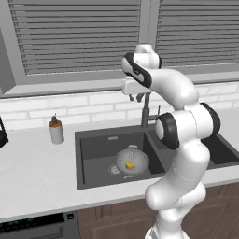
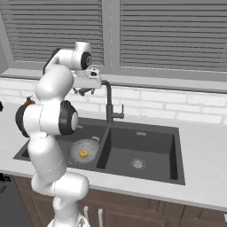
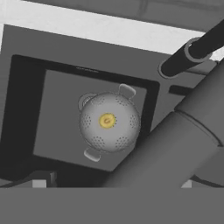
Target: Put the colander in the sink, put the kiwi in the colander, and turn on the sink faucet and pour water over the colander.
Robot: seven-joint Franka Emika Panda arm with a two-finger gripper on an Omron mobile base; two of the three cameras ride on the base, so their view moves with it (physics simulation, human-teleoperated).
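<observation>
Hovering high above the dark double sink [image 1: 88,140], just beside the top of the tall gooseneck faucet [image 2: 108,102], with the gripper [image 1: 135,97] pointing down and its two fingers spread wide apart, holding nothing. Resting in the left basin, near the round drain, sitting upright: the grey pierced colander [image 1: 132,161], with the small yellow kiwi [image 1: 130,165] lying in the middle of its bowl. Looking straight down from the hand camera, showing the colander [image 3: 109,122] with its two loop handles and the kiwi [image 3: 107,120] at its centre, and the dark spout of the faucet [image 3: 192,54] crossing the lower right corner. Judging from this, finishing with the first two steps and moving on to the third: turning on the water. Not yet running, no stream falling from the spout. Calling next for bringing the open fingers to the small side lever [image 2: 119,115] low on the faucet stem, well below the gripper, and pushing it. Needing also, probably, the spout swung over the colander, though whether the spout is already aimed at the bowl cannot be told. Standing on the counter left of the sink, well apart: a small soap bottle [image 1: 56,130].
</observation>
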